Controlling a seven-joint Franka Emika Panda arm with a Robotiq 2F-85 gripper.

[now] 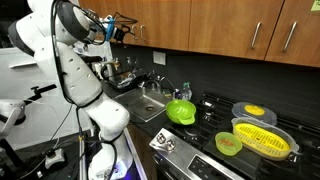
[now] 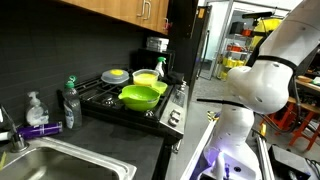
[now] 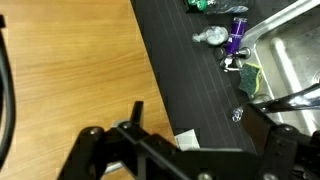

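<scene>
My gripper [image 1: 117, 28] hangs high up beside the wooden cabinets, far above the counter. In the wrist view the gripper [image 3: 187, 145] stands open, its dark fingers [image 3: 90, 138] wide apart with nothing between them. Below it lie the wooden cabinet face [image 3: 70, 70] and the dark wall [image 3: 185, 85] with a small white tag [image 3: 186, 138]. Nearest things below are the steel sink [image 3: 295, 55], a clear bottle [image 3: 212, 37], a purple can [image 3: 238, 35] and a sponge [image 3: 249, 79]. The gripper touches nothing.
On the stove [image 1: 205, 135] stand a green bowl [image 1: 181, 111], a yellow colander [image 1: 263, 140], a small green bowl [image 1: 228, 144] and a lid [image 1: 250, 110]. The sink [image 2: 70, 160], a green-capped bottle [image 2: 70, 100] and the green bowl [image 2: 140, 96] also show. The arm's white body [image 2: 262, 78] fills the right.
</scene>
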